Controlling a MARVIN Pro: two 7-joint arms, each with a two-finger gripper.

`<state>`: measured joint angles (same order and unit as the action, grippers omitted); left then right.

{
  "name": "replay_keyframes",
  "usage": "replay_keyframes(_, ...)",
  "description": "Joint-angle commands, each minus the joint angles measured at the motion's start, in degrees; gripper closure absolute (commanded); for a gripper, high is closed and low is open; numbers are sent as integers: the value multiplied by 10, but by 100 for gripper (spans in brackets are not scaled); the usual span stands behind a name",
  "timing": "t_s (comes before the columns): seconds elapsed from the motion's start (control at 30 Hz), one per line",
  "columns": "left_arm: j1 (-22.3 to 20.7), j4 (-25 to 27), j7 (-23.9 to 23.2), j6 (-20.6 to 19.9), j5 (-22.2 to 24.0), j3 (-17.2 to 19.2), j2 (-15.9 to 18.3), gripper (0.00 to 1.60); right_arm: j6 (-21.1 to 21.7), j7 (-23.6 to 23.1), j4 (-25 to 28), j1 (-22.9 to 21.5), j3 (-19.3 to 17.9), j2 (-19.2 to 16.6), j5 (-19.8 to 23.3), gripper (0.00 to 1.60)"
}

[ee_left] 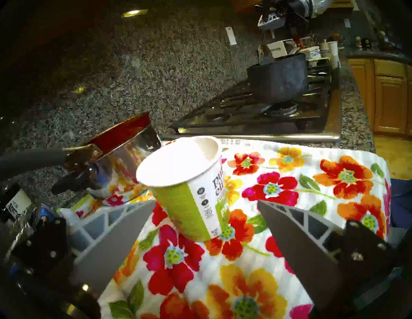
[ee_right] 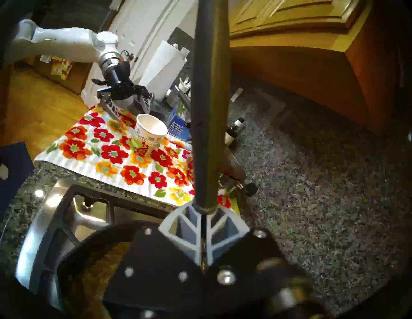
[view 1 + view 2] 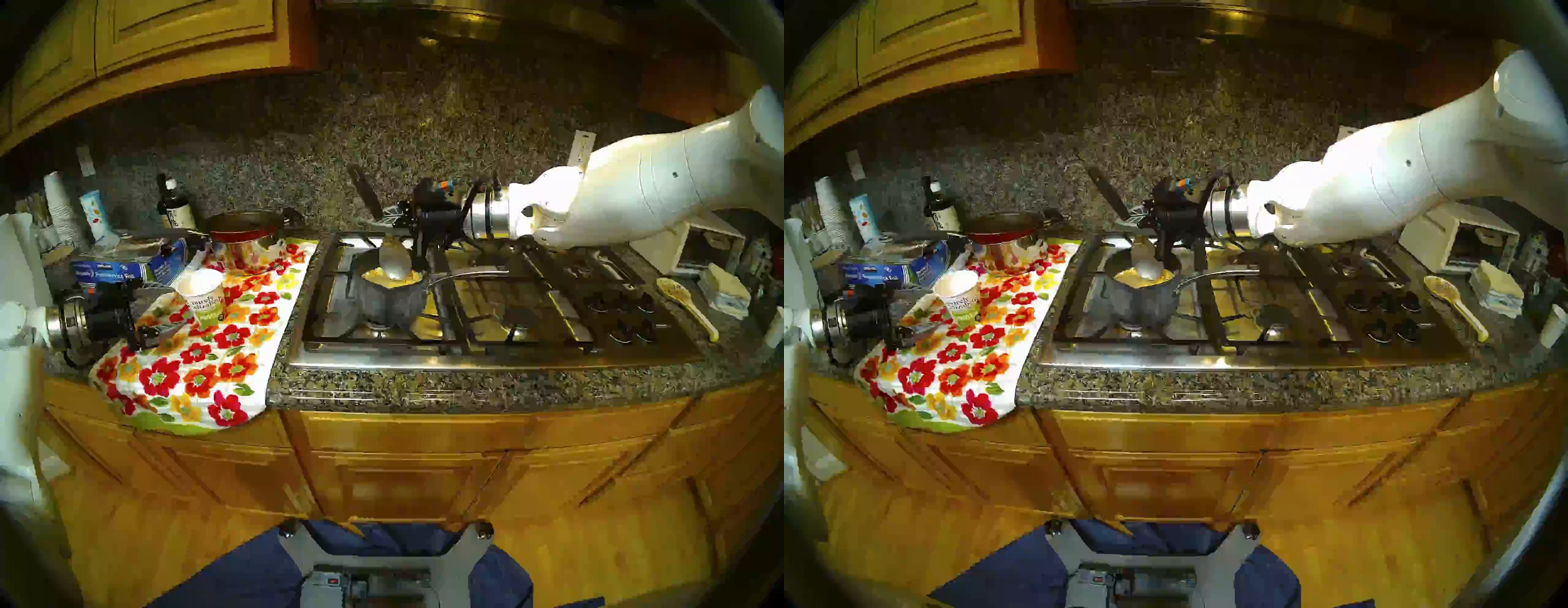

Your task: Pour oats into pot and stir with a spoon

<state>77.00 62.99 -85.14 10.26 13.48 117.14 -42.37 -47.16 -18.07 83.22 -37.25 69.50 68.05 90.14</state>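
The head view shows oats (image 3: 392, 278); right pincer (image 2: 206, 210) clamps spoon (image 2: 209, 100), left pincer (image 1: 206, 208) apart.

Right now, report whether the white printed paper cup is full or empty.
Empty: the white printed paper cup stands upright, showing only bare white inside.

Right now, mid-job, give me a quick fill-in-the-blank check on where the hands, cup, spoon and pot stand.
1. The right hand is shut on the black handle of the large silver ____.
2. The pale yellow oats lie in the dark grey mottled ____ on the gas stove.
3. The open left hand is beside the white and green paper cup, which stands on the ____ towel.

Missing words: spoon; pot; flowered
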Motion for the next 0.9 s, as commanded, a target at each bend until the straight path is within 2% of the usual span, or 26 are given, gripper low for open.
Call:
replay_keyframes(0.0, -13, 8, 1, 0, 12, 7, 9, 0, -19, 41, -2, -35, -4, -9, -18, 160)
replay_keyframes(0.53, -14, 8, 1, 0, 12, 7, 9, 0, -30, 73, -21, -26, 3, -11, -57, 160)
replay_keyframes(0.87, -14, 7, 1, 0, 13, 6, 10, 0, -54, 95, -45, -3, 1, -9, -89, 160)
